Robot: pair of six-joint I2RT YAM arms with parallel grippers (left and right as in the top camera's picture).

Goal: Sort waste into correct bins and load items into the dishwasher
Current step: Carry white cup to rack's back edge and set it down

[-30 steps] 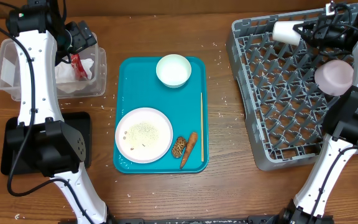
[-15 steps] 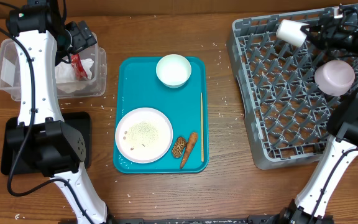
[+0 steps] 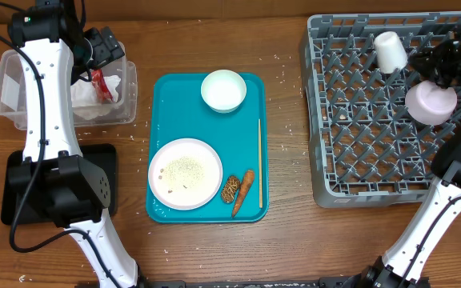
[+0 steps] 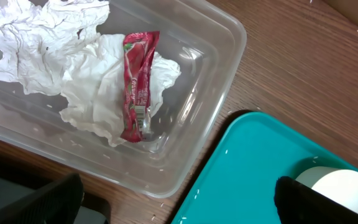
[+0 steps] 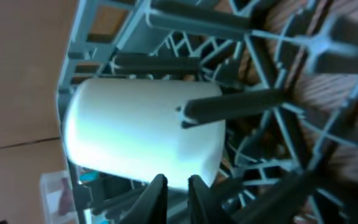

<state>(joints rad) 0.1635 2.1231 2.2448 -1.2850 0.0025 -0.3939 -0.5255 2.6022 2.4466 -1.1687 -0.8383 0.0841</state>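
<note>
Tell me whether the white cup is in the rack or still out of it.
In. The white cup rests among the pegs at the far edge of the grey dish rack; the right wrist view shows it lying on its side against a peg.

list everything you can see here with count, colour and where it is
serving tray: 1, teal, table centre
plate: 1, white, rice grains on it, tray front left
bowl: 1, white, tray back
chopstick: 1, wooden, tray right edge
carrot stick: 1, orange, tray front
food lump: 1, brown, beside carrot
tub: 1, clear, back left
crumpled paper: white, in tub
wrapper: 1, red, on the paper
black tray: 1, front left
dish rack: 1, grey, right
cup: 1, white, in rack
pink bowl: 1, in rack
left gripper: over tub, fingers open
right gripper: at cup
</note>
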